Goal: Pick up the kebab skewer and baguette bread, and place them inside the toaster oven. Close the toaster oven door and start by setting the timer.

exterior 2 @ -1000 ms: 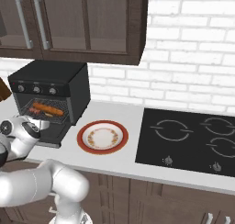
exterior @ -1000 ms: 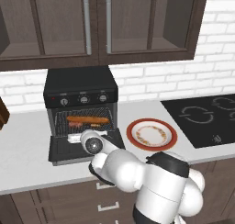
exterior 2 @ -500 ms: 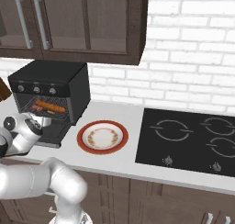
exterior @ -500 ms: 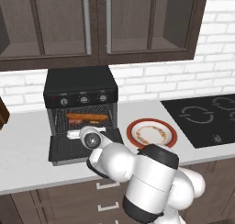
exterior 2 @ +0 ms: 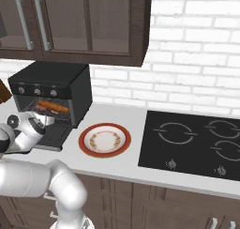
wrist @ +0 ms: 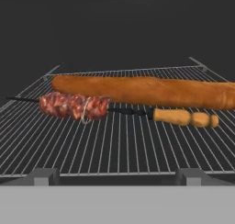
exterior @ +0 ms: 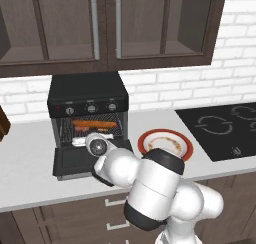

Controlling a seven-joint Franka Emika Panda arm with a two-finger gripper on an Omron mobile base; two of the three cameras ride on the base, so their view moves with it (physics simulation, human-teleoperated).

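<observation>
Jaws spread wide, empty, before kebab skewer [wrist: 78, 106] touching baguette bread [wrist: 147, 92] on toaster oven [exterior: 87, 95] rack; plate [exterior: 165, 143] beside.

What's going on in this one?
The baguette bread and the kebab skewer lie side by side on the wire rack inside the toaster oven. The toaster oven door hangs open. The robot's pincer is open and empty in front of the oven mouth. The red-rimmed plate beside it holds no food. Door and timer are not yet done.

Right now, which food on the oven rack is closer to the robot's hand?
The kebab skewer, thin with reddish meat chunks; the smooth baguette bread lies behind it.
</observation>
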